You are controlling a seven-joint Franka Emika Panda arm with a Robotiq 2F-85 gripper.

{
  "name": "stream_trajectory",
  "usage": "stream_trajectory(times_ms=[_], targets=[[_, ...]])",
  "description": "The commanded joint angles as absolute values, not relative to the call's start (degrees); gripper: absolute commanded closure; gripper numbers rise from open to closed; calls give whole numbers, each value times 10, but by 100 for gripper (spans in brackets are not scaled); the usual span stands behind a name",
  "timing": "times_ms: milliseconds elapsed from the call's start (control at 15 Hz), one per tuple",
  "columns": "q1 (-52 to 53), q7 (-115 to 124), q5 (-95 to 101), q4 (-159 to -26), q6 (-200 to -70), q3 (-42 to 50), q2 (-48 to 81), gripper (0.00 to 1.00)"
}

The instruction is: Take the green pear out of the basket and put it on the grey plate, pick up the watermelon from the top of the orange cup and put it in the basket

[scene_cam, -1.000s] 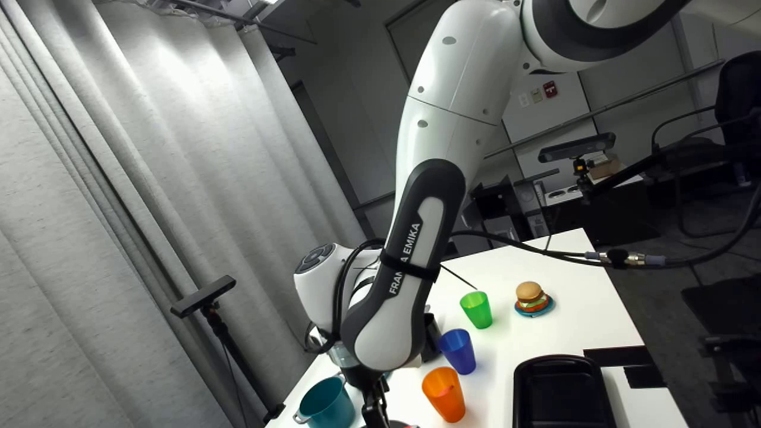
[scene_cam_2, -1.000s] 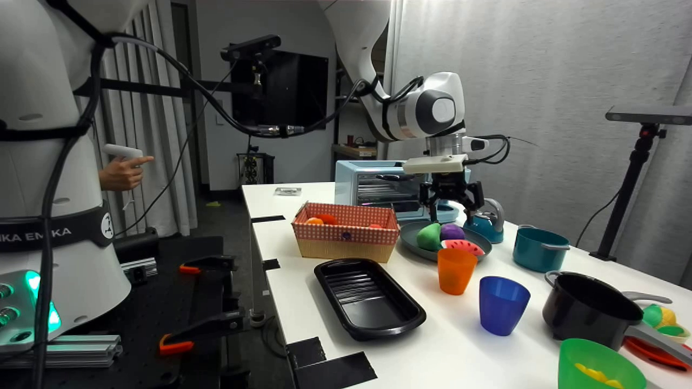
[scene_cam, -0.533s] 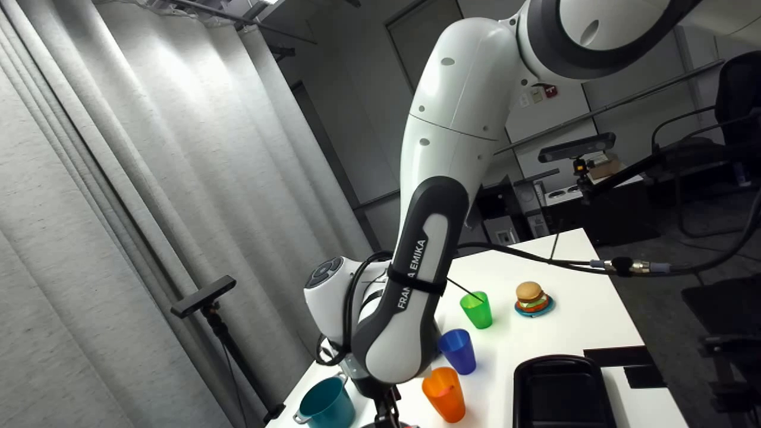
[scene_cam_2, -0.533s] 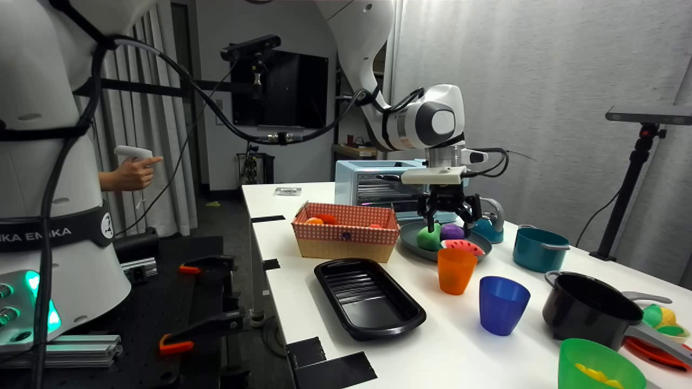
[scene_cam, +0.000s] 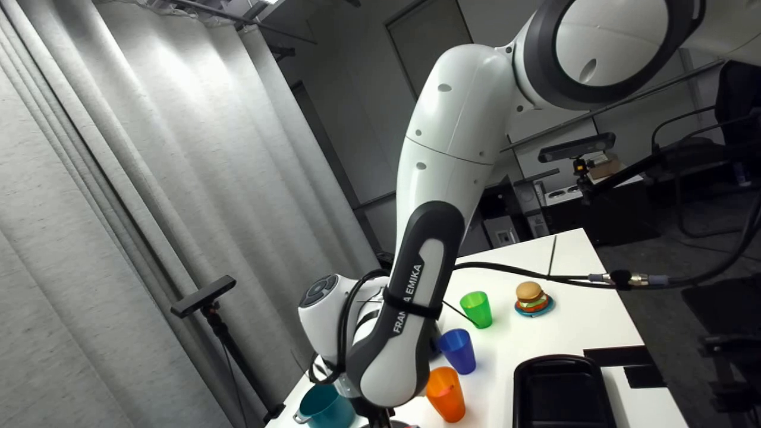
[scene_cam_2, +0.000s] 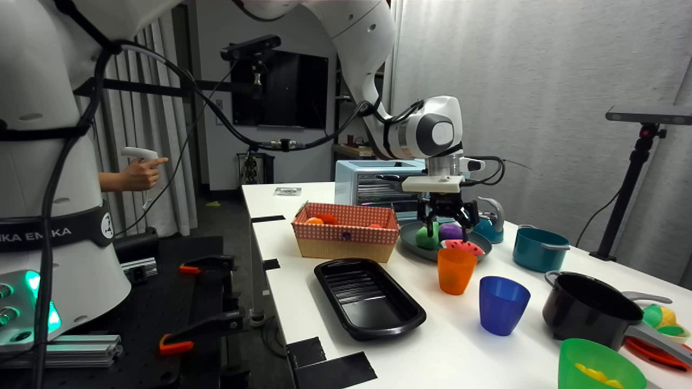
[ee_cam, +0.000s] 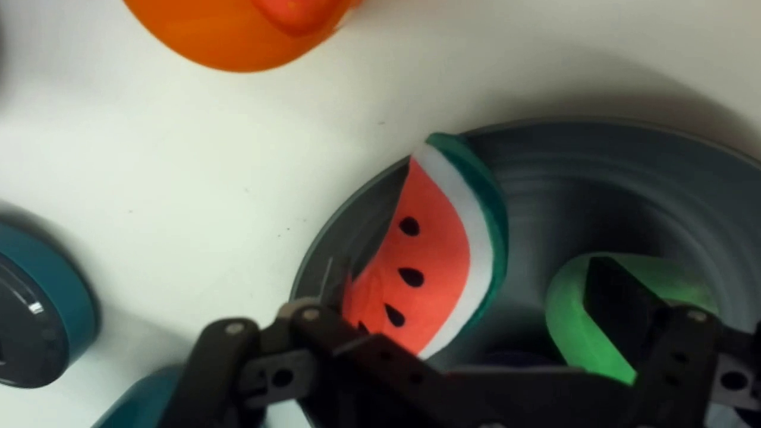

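Arm (scene_cam_2: 367,43) and fingers (ee_cam: 627,309) had descended toward the grey plate (ee_cam: 630,151) since the earlier frame. The fingers stood apart: in the wrist view, one overlapped the green pear (ee_cam: 575,324), the other lay near the watermelon slice (ee_cam: 440,249); contact could not be determined. Both items rested on the plate. The orange cup (scene_cam_2: 456,273) stood upright on the bench (scene_cam_2: 459,348), near the plate, with a gap between.

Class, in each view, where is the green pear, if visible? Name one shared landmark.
In an exterior view: pear right of centre, on the plate.
In an exterior view: pear not visible; orange cup near bottom.
Wrist view: pear lower right, partly hidden.
Shared landmark: orange cup.
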State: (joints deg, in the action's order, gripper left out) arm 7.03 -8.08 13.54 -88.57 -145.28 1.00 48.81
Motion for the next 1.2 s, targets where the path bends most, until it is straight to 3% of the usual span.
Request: stream_trajectory(times_ms=[0, 133, 200, 267, 400, 933, 1133], targets=[[72, -82, 137, -837, -1439, 7, 520, 0], [74, -79, 136, -830, -1437, 8, 525, 0], [75, -77, 136, -827, -1437, 9, 527, 5], [75, -76, 137, -825, -1437, 10, 529, 26], [76, -75, 137, -820, -1438, 11, 533, 32], [78, -71, 137, -810, -1439, 13, 538, 95], [79, -69, 139, -808, -1441, 14, 539, 100]])
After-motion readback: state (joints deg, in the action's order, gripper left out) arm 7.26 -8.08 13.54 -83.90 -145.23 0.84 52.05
